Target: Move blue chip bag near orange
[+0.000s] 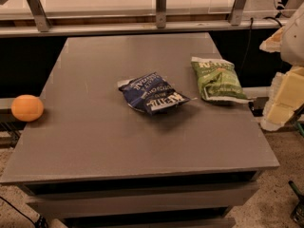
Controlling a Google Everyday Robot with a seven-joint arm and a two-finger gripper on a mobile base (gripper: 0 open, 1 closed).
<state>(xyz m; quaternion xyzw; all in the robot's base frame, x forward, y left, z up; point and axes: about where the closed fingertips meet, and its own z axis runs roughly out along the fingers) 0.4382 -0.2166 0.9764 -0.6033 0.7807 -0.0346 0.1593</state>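
Observation:
The blue chip bag [151,94] lies flat near the middle of the grey table [142,141], crinkled, with white lettering. The orange [27,108] sits at the table's far left edge, well apart from the bag. My gripper [284,101] shows as pale cream and white parts at the right edge of the view, beyond the table's right side, level with the green bag and clear of the blue chip bag. It holds nothing that I can see.
A green chip bag [218,79] lies right of the blue one, near the table's right edge. A counter with metal brackets [161,6] runs along the back. Floor shows at the lower right [285,194].

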